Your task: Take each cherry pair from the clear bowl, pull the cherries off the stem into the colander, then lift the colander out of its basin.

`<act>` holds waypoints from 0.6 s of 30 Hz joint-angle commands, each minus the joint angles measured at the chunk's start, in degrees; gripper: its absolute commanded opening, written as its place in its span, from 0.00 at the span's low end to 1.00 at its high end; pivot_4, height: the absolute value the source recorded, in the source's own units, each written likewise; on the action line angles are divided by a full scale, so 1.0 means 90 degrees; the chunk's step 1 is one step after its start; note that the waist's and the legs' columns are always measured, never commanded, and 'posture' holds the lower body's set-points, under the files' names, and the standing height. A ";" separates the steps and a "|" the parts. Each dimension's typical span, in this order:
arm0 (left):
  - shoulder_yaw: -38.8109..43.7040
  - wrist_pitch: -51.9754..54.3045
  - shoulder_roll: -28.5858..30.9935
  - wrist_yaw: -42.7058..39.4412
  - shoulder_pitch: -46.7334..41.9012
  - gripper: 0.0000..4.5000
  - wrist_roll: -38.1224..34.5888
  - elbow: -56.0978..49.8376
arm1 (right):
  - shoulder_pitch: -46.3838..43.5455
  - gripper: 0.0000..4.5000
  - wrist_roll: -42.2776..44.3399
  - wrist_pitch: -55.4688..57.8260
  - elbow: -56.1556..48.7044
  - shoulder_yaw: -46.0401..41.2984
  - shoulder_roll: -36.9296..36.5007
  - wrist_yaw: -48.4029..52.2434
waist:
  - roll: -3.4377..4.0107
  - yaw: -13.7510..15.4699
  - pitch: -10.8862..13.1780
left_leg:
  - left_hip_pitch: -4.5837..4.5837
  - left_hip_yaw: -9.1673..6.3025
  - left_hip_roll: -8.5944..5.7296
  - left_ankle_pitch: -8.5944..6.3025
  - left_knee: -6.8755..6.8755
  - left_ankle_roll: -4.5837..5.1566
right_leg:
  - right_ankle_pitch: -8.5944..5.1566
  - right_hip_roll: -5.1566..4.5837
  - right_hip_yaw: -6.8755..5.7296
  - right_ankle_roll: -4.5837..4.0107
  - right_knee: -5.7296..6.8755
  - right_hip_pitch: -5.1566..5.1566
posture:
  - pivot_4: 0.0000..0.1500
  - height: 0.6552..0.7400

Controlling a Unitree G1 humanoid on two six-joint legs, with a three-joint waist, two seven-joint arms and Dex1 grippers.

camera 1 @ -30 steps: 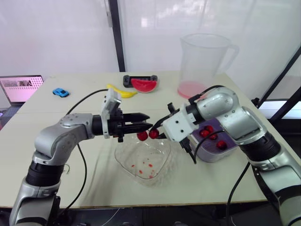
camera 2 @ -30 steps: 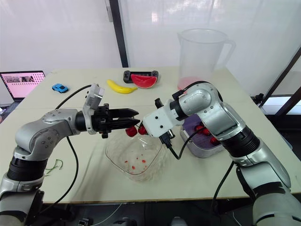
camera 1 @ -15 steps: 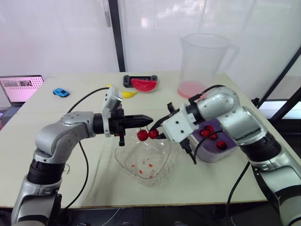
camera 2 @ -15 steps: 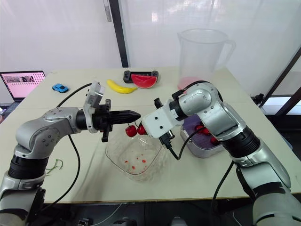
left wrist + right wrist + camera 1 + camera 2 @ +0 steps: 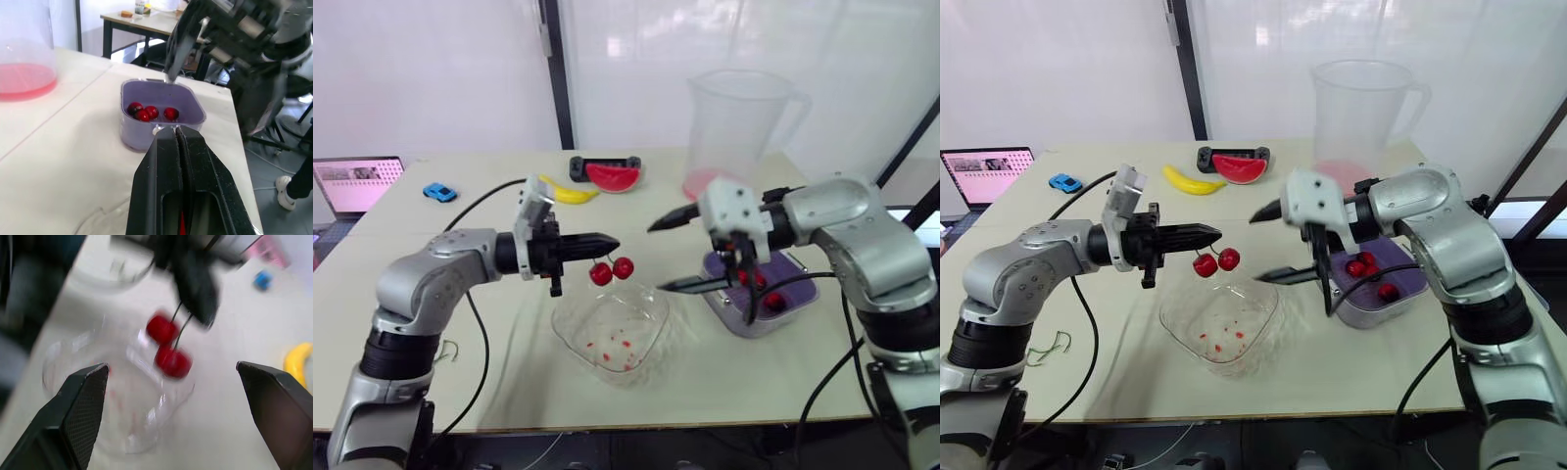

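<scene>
Stemmed cherry pair at the pulling stage. The left gripper (image 5: 613,245) has its two black fingers pressed together on the stem of the cherry pair (image 5: 601,274), which hangs in the air above the clear bowl (image 5: 646,318), both cherries attached. The right gripper (image 5: 656,258) is spread wide and holds nothing, poised between the bowl and the purple colander (image 5: 188,105), its fingertips pointing toward the hanging fruit. The colander sits in its basin (image 5: 1371,311) on the table, just beside the bowl, with several loose cherries (image 5: 146,112) already in it. The bowl itself holds only small red flecks, so the held pair is probably the last. By this reading the task is well along: left to do are gripping and pulling off these two cherries, dropping them into the colander, and lifting the colander out.
</scene>
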 commanded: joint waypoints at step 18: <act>0.0348 0.0304 0.0007 -0.0061 -0.0072 0.00 -0.0657 -0.0332 | 0.0960 0.99 0.1630 0.1040 0.0118 -0.0213 0.1067 -0.1790 | -0.0001 0.0002 -0.0001 | 0.0002 0.0006 -0.0005 -0.0020 0.0004 0.0036 | 0.0000 -0.0001 0.0001 0.0000 0.0000 0.0003 | 1.00 1.00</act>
